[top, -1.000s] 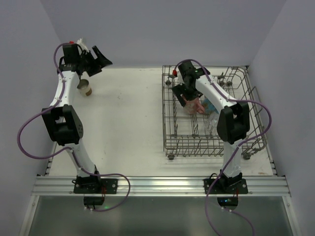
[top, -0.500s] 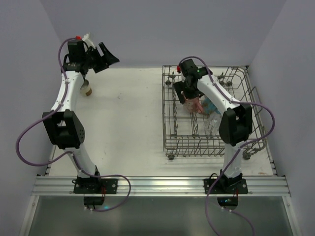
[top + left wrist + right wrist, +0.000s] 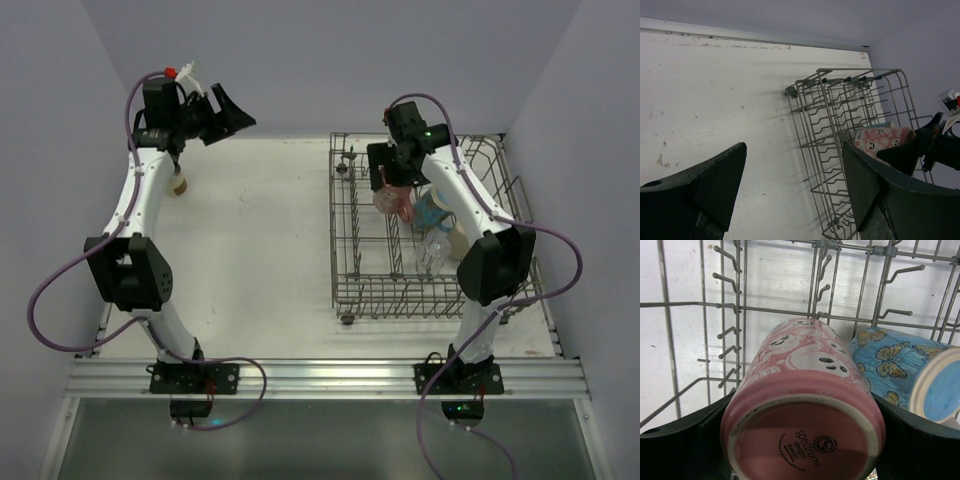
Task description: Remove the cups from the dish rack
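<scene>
The grey wire dish rack (image 3: 337, 262) stands on the right of the table. My right gripper (image 3: 396, 185) is shut on the pink patterned mug (image 3: 390, 201) and holds it upside down and tilted, lifted over the rack's far part. In the right wrist view the mug's base (image 3: 805, 440) faces the camera between the fingers. The blue butterfly mug (image 3: 432, 210) (image 3: 890, 365) lies beside it in the rack. A clear glass tumbler (image 3: 432, 251) sits nearer. A tan cup (image 3: 178, 184) stands on the table at far left. My left gripper (image 3: 232, 117) is open and empty, raised high above it.
The left wrist view shows the rack (image 3: 837, 125), the pink mug (image 3: 882, 138) and the white table (image 3: 715, 95) between its open fingers. Upright tines (image 3: 730, 330) surround the mug. Walls close the back and both sides.
My right gripper has lifted the pink mug up from the rack floor and toward the far side. My left arm has risen and swung right, away from the tan cup.
</scene>
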Robot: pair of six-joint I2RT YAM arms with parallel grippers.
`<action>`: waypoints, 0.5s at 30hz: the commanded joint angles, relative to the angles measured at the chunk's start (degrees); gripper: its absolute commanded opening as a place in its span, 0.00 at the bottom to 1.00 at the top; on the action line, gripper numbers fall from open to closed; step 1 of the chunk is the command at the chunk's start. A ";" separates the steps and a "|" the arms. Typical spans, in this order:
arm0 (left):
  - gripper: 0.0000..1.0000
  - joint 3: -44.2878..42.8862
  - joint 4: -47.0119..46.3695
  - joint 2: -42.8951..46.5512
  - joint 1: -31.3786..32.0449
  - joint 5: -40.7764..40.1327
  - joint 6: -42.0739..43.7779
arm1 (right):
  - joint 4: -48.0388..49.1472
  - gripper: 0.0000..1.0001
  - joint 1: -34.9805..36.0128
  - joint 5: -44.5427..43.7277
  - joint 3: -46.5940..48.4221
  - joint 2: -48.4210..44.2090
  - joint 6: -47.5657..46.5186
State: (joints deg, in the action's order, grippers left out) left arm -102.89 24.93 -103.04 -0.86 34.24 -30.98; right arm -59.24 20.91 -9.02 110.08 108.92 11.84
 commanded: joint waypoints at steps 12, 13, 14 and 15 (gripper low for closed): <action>0.79 15.67 -29.89 10.31 2.71 18.39 -13.74 | 3.95 0.00 -4.38 8.75 13.59 -8.37 10.57; 0.79 17.70 -33.94 10.84 3.41 19.89 -18.28 | 5.53 0.00 -4.82 10.67 12.88 -8.90 11.36; 0.79 19.73 -43.81 11.20 3.67 22.60 -20.93 | 6.50 0.00 -5.61 12.08 12.09 -9.51 13.11; 0.79 24.36 -50.18 12.07 3.85 23.84 -24.35 | 7.99 0.00 -6.14 15.75 9.65 -11.26 14.26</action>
State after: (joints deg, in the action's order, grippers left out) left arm -85.01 -2.98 -94.50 1.63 49.82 -44.69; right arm -58.50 16.40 -0.69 120.49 104.20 20.86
